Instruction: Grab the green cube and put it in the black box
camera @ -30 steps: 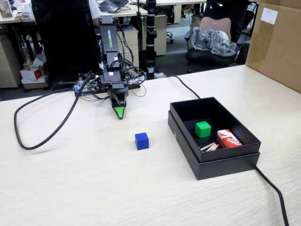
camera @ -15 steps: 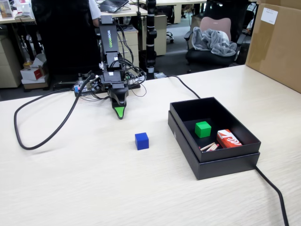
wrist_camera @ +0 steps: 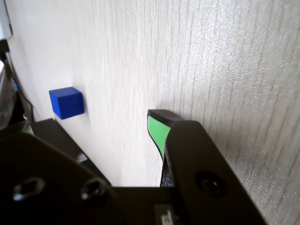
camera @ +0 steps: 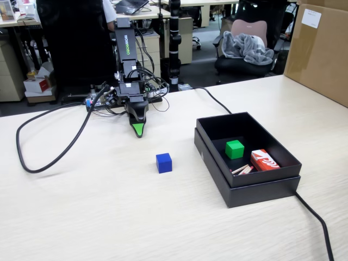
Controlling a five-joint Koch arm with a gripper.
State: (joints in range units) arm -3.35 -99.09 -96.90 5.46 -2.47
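Fixed view first: the big pale wooden table [camera: 109,217] fills most of the frame. A brown cardboard carton [camera: 321,51] stands at the upper right edge. Right of the middle sits the black box [camera: 217,157], low and wide, on its slightly wider base. The black arm [camera: 126,60] stands at the upper left of the middle, folded down. A thick black cable [camera: 51,157] loops across the left side of the table.

The gripper [camera: 138,130] points down with its green tip close to the table, holding nothing. Only one tip shows in both views, so I cannot tell if the jaws are spread or pressed together.

A red packet [camera: 264,161] lies inside the box at the right. The green cube [camera: 235,149] sits on the box floor, just left of the packet. The blue cube [camera: 163,162] rests on the table between gripper and box.
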